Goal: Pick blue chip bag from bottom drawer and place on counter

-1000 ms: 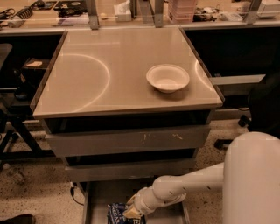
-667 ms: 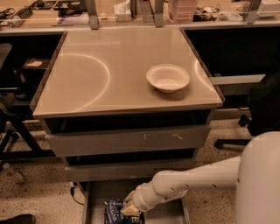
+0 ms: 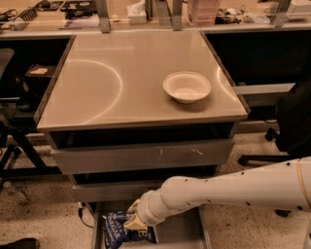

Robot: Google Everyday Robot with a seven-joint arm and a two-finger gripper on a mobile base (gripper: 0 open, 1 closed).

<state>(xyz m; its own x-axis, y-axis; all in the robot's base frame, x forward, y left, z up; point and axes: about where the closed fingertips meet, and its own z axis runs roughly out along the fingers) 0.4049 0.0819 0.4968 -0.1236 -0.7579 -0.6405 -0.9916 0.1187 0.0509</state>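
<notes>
The blue chip bag (image 3: 112, 229) hangs from my gripper over the open bottom drawer (image 3: 181, 232), at its left side, crumpled and tilted up. My gripper (image 3: 133, 220) reaches over the drawer from the right on the white arm and is shut on the bag's right upper edge. The counter (image 3: 131, 73) lies above, glossy beige with arc marks. The drawer's front part is cut off by the bottom edge of the view.
A white bowl (image 3: 187, 86) stands on the counter's right half. Two grey scratched drawer fronts (image 3: 141, 156) sit above the open drawer. A cluttered bench (image 3: 146, 14) runs along the back. A black chair (image 3: 294, 116) stands at the right, dark stands (image 3: 14, 141) at the left.
The arm has shifted slightly left and well up. The chip bag has moved left with the gripper and has been lifted off the drawer's floor.
</notes>
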